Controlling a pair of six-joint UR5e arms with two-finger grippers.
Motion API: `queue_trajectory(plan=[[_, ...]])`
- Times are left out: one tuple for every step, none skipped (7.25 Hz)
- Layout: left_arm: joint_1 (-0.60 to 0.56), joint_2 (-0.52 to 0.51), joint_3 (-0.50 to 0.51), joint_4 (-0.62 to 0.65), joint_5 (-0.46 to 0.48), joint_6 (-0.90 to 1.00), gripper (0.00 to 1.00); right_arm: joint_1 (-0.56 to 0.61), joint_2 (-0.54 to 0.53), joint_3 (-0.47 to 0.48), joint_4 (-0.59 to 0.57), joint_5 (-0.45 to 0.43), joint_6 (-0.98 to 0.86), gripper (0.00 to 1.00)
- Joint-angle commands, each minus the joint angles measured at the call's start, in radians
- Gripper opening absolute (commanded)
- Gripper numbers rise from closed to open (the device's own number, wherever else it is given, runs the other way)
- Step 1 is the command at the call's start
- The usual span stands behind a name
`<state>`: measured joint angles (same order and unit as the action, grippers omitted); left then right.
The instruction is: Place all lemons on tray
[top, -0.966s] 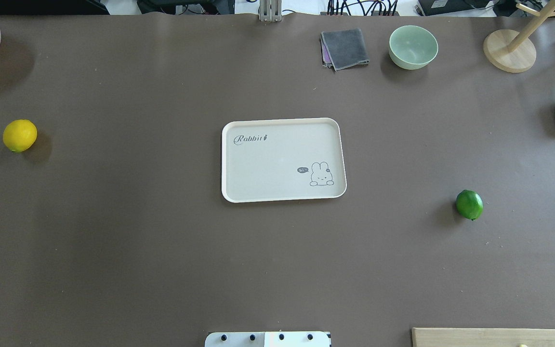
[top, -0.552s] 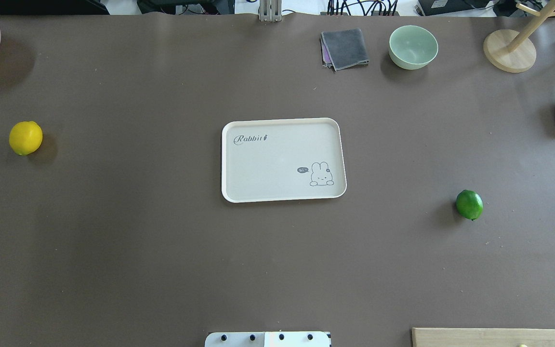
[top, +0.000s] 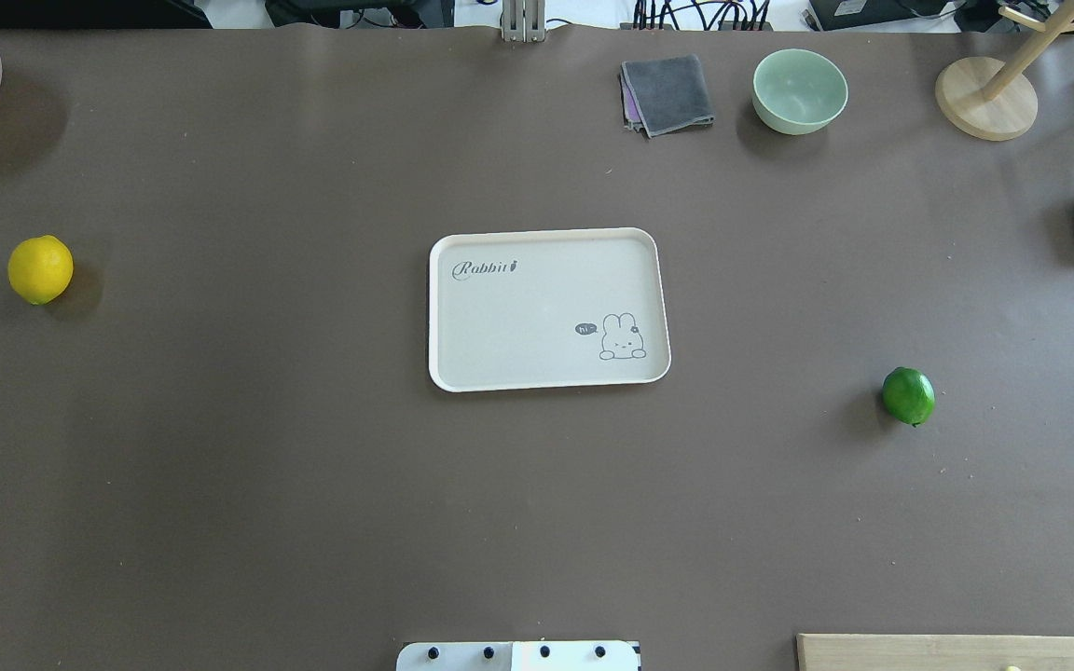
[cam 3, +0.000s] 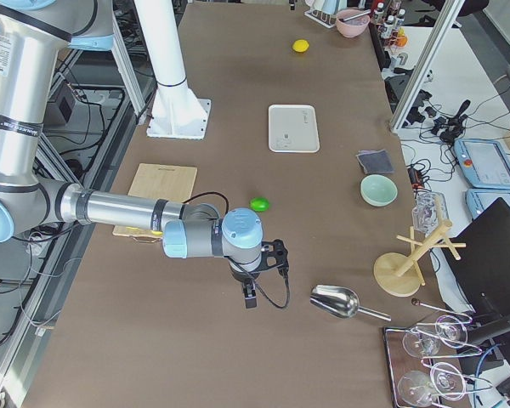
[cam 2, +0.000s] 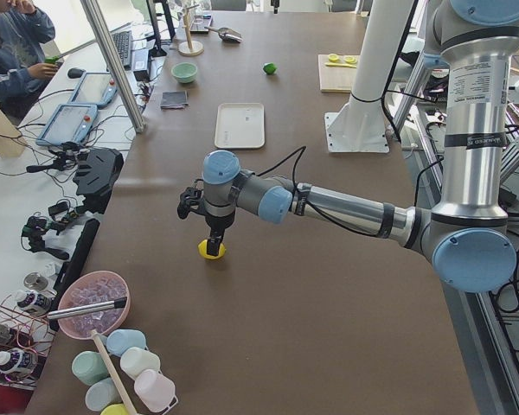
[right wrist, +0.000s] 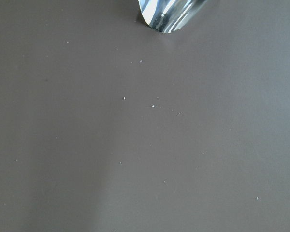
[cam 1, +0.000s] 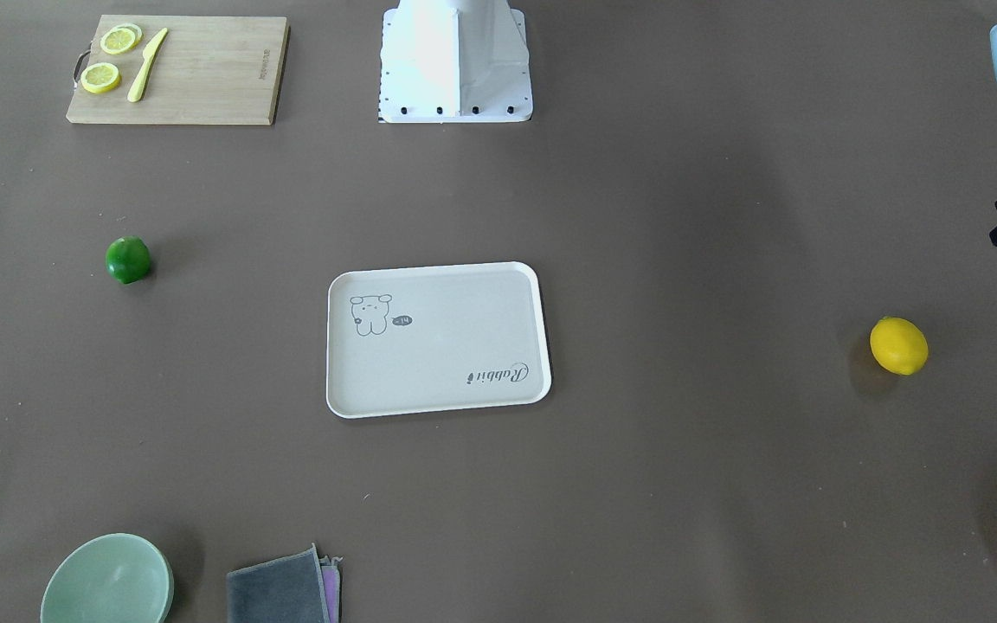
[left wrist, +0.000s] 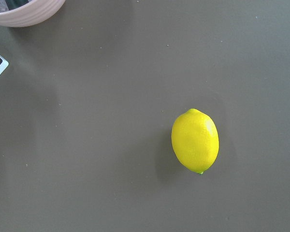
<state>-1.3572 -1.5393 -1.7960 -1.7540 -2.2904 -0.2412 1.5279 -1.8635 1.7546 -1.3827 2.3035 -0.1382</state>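
Lemons lie on the table [top: 313, 485], well apart from the tray [top: 546, 235] between them: the yellow lemon [top: 40, 269] on the robot's left, the green lemon [top: 908, 396] on its right. The left gripper [cam 2: 214, 243] hangs near the yellow lemon, apparently clear of it. The right gripper [cam 3: 249, 299] hangs near a metal scoop [cam 3: 336, 300]. Both grippers are parted.

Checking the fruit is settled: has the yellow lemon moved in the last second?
Yes, slightly: the yellow lemon rolled a little toward the tray, then back away from it.
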Motion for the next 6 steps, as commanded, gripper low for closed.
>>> queue_trajectory(plan=[[0.0, 0.001, 0.014, -0.002, -0.04, -0.001, 0.98, 0.0, 0.003, 0.006, 0.026, 0.011, 0.009, 1.0], [-0.002, 0.001, 0.009, 0.002, -0.038, -0.006, 0.98, 0.0, 0.001, -0.021, 0.109, 0.013, 0.009, 1.0], [0.0, -0.007, 0.015, 0.002, -0.034, -0.015, 0.98, 0.0, 0.001, -0.027, 0.131, 0.013, 0.009, 1.0], [-0.003, -0.005, 0.009, 0.001, -0.035, -0.015, 0.98, 0.0, 0.001, -0.027, 0.131, 0.017, 0.008, 1.0], [-0.003, -0.002, 0.006, 0.001, -0.038, -0.015, 0.98, 0.0, 0.003, -0.036, 0.131, 0.02, 0.011, 1.0], [-0.002, -0.005, 0.006, 0.001, -0.035, -0.015, 0.98, 0.0, 0.006, -0.04, 0.131, 0.062, 0.009, 1.0]])
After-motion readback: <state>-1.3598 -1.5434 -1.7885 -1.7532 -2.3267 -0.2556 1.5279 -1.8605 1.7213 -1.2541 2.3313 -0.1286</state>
